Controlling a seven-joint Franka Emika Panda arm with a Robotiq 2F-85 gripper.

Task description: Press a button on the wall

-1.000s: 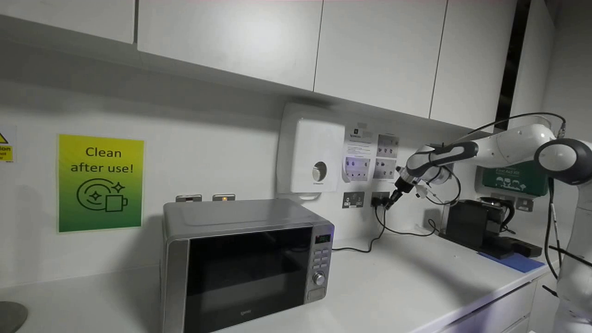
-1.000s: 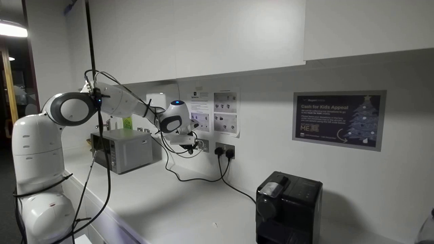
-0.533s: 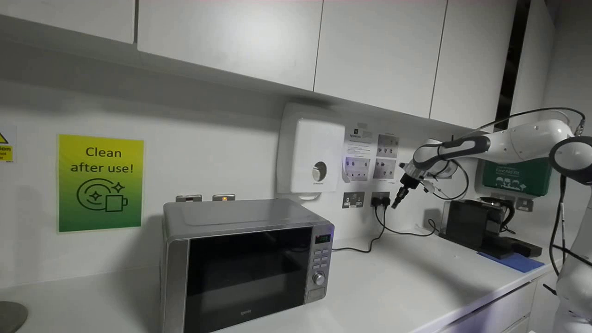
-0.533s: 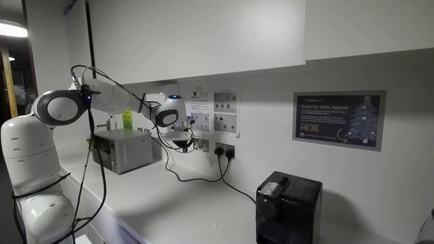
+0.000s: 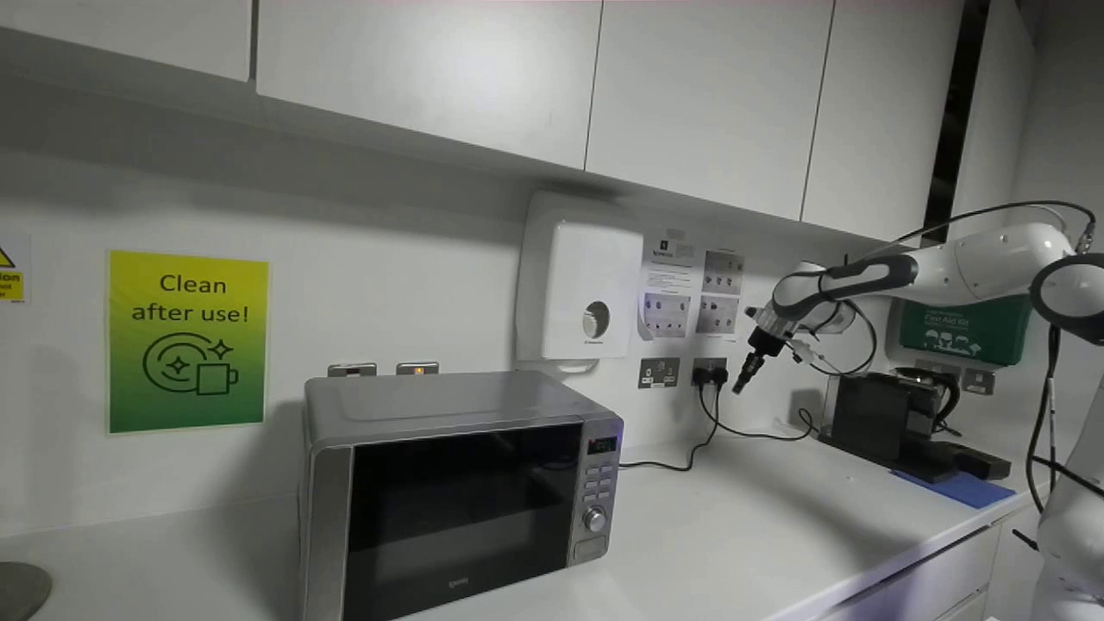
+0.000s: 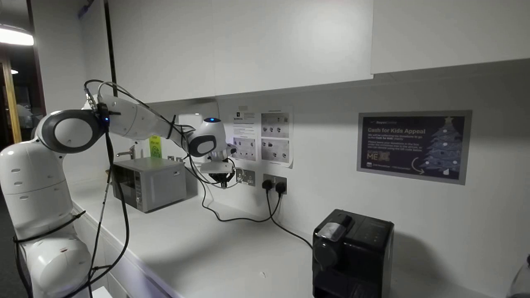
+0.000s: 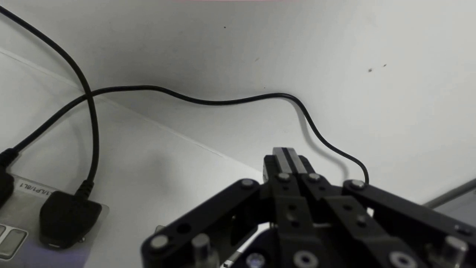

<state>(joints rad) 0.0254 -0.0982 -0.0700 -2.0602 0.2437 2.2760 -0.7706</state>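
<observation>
The white wall (image 5: 448,293) runs behind the counter in both exterior views. It bears a grey socket plate (image 5: 659,373) and, beside it, a second socket plate (image 6: 270,178) with two black plugs in it. Two small switch plates show above the microwave, one dark (image 5: 352,370) and one with an orange light (image 5: 417,369). My gripper (image 5: 739,388) points down in front of the wall near the plugs, apart from it. In the wrist view the gripper (image 7: 285,150) has its fingertips together with nothing between them. The plugged socket plate (image 7: 33,199) with its rocker switches shows at lower left there.
A microwave (image 5: 466,509) and a black coffee machine (image 6: 352,252) stand on the white counter (image 6: 215,248). A black cable (image 7: 230,101) lies along the counter below my gripper. Overhead cabinets (image 5: 707,103) and a white dispenser box (image 5: 580,285) are above.
My gripper and arm have drawn back from the wall, toward the robot's base. Most of this came in the earlier half second; since then they have moved only slightly, a little lower.
</observation>
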